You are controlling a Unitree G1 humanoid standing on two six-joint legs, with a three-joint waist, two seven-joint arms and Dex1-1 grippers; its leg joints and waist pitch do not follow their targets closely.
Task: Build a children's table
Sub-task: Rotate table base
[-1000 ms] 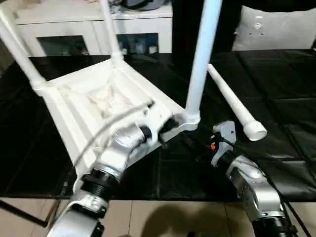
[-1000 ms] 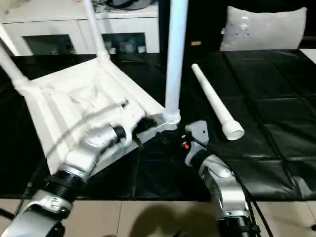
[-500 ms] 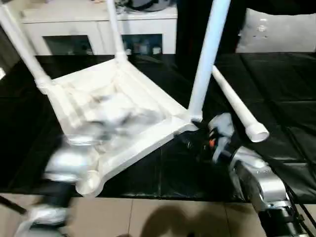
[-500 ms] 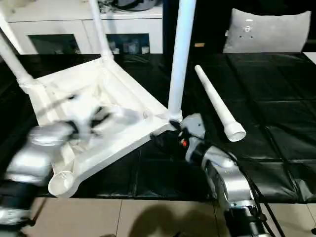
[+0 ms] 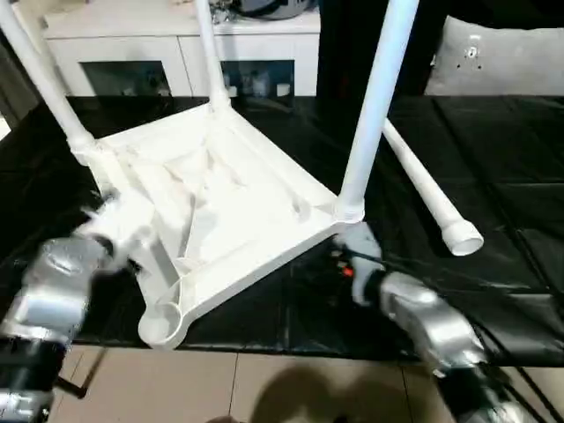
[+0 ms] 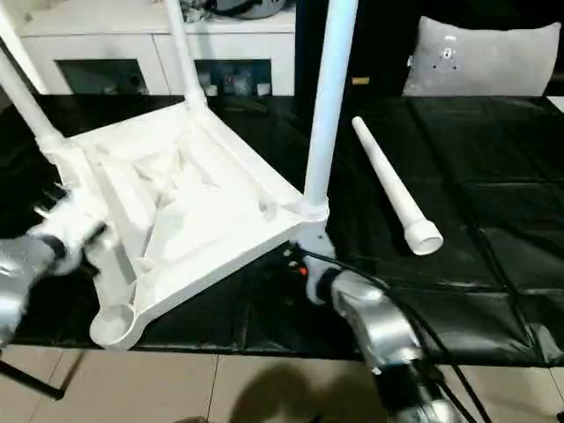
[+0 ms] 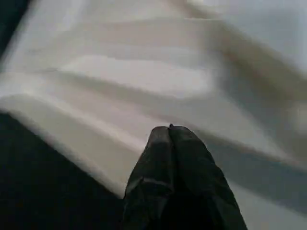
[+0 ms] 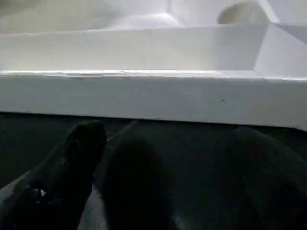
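Observation:
The children's table (image 5: 231,204) lies upside down on the black-covered surface, ribbed underside up. Three white legs stand in its corner sockets: one at the near right (image 5: 374,97), one at the back (image 5: 210,53) and one at the far left (image 5: 40,75). The near-left socket (image 5: 159,325) is empty. A loose leg (image 5: 423,189) lies to the right of the top. My left gripper (image 7: 170,130) is shut with nothing in it, its tip against the top's left rim. My right gripper (image 8: 168,136) is open, low on the black cover just before the rim near the right corner.
A white cabinet (image 5: 176,35) stands behind the work surface and a grey cushion (image 5: 502,57) lies at the back right. The black cover (image 5: 502,194) stretches to the right of the loose leg. Tiled floor (image 5: 264,388) shows below the near edge.
My left arm has swung from the rim near the right corner over to the top's left rim, and its gripper has shut. My right gripper has moved in closer to the right corner.

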